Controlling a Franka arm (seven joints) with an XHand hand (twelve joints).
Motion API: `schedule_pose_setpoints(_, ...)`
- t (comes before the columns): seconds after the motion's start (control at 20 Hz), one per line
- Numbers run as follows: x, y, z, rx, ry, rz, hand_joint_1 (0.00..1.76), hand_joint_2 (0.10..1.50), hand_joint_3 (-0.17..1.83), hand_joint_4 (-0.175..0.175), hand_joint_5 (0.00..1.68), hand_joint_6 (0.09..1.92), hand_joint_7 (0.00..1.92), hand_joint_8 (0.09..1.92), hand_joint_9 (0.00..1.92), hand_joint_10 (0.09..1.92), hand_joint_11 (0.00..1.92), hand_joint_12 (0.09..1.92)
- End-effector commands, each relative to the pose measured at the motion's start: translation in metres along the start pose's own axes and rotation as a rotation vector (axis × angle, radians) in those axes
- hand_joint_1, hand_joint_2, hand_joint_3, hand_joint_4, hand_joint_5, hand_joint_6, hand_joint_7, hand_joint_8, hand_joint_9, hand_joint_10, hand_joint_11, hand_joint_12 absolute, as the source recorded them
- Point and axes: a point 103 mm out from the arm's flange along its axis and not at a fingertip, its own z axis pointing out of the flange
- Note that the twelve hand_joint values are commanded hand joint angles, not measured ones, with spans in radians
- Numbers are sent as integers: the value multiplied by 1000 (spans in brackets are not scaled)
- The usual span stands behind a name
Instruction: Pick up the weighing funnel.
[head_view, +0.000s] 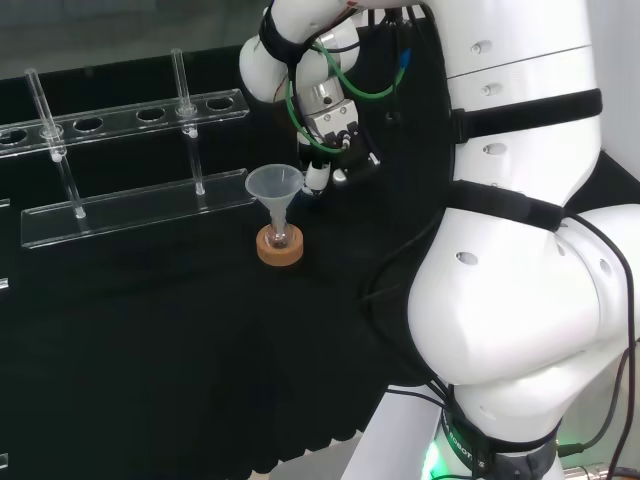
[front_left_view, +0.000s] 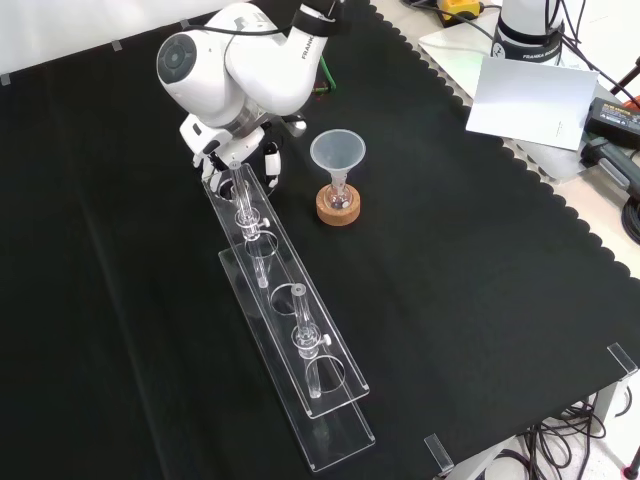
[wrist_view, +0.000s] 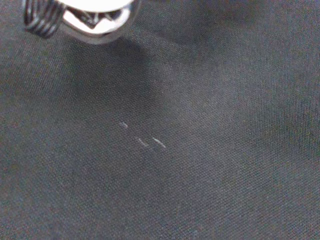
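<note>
Black cloth (front_left_view: 480, 300) covers my bench. On it: a long clear tube rack (front_left_view: 282, 262), with a cork ring (front_left_view: 338, 210) near its far end. Faint glints (wrist_view: 144, 141) below my wrist, maybe clear ware.

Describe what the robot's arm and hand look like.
The arm is glossy white, built of rounded links with black bands at the joints and a round grey cap on one link. Green and black cables loop near the wrist. The hand is black and white. A green light glows at the base.
</note>
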Motion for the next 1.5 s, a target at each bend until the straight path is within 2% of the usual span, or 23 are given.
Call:
schedule_pose_setpoints(0.05,2,2,0,4,2,5,933,608,593,13,691,607,608,629,852,450,566,1260)
schedule_pose_setpoints(0.35,10,6,0,-9,-8,20,928,607,596,9,679,611,605,631,850,449,567,1259)
schedule_pose_setpoints(0.6,5,5,-2,-20,-19,12,926,607,600,8,677,620,604,634,850,449,567,1259)
schedule_pose_setpoints(1.3,7,5,-2,-7,-43,9,928,607,607,16,729,649,609,640,852,451,571,1259)
schedule_pose_setpoints(1.5,16,6,-2,-7,-50,13,928,606,608,16,732,651,610,641,853,452,572,1258)
